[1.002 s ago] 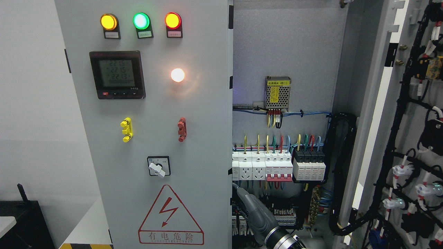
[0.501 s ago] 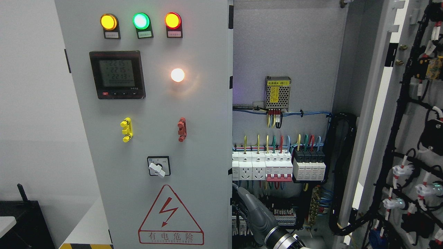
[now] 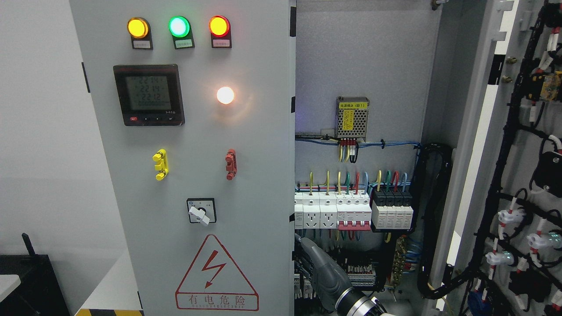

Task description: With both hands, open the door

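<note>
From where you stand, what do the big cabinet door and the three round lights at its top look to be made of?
The cabinet door looks like painted sheet metal: flat, matte light grey, thin folded edge. The indicator lights seem translucent coloured plastic lenses, glowing amber, green and red, likely in plastic bezels; that part is hard to tell.

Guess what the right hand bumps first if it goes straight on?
Probably the left door, at its inner edge: the right hand points up-left toward it. Depth is unclear, so it might pass just behind.

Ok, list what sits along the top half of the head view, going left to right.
Yellow lamp → green lamp → red lamp → power supply with yellow label inside the cabinet → open right door with black wiring on its inner side.
</note>
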Controlling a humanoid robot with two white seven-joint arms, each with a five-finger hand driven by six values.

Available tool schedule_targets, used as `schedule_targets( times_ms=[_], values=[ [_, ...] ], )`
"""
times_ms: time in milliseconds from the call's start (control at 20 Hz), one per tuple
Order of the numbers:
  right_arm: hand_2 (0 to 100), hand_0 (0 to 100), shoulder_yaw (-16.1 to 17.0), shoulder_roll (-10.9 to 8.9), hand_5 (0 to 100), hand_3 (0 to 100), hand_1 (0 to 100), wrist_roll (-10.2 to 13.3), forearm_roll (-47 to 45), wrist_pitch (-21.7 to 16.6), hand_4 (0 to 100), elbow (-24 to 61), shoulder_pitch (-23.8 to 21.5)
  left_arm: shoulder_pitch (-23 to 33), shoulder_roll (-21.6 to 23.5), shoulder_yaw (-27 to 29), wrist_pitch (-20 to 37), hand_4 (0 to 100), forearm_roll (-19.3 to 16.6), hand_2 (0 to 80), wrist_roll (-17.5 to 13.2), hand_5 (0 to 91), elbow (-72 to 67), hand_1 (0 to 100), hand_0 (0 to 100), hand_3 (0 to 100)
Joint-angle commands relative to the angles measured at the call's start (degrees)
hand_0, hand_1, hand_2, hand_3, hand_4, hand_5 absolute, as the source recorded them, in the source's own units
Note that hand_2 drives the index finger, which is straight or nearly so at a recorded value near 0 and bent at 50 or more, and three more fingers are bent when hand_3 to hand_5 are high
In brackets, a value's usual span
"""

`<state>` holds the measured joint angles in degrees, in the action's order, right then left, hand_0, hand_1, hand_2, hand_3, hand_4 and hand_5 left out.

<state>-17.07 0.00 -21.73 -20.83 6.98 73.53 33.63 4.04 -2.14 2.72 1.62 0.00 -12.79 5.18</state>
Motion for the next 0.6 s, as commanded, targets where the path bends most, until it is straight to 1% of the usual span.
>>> schedule_targets(
  times_ms=[0,150,250,451,551],
  values=[
    [0,38,0.0,-0.88,0,0,0,-0.8,-0.2,0.0,0,-0.1,0.0,0.0,0.0,0.0,0.0,0,1.3,0.0,-0.2,0.0,0.0,0,0,0],
    [0,38,0.1,-0.88,0,0,0,-0.9,-0.2,-0.2,0,-0.1,0.0,0.0,-0.1,0.0,0.0,0,1.3,0.0,-0.2,0.0,0.0,0,0,0],
    [0,38,0.1,-1.4,0,0,0,-1.0,-0.2,-0.4,0,-0.1,0.0,0.0,0.0,0.0,0.0,0,1.3,0.0,-0.2,0.0,0.0,0,0,0],
    [0,38,0.1,-1.76,0,0,0,-2.9,-0.2,-0.6,0,-0.1,0.1,0.0,0.0,0.0,0.0,0,1.3,0.0,-0.2,0.0,0.0,0,0,0],
    [0,38,0.1,-1.76,0,0,0,-3.0,-0.2,-0.7,0,-0.1,0.3,0.0,0.0,0.0,0.0,0,1.3,0.0,-0.2,0.0,0.0,0,0,0]
  ],
)
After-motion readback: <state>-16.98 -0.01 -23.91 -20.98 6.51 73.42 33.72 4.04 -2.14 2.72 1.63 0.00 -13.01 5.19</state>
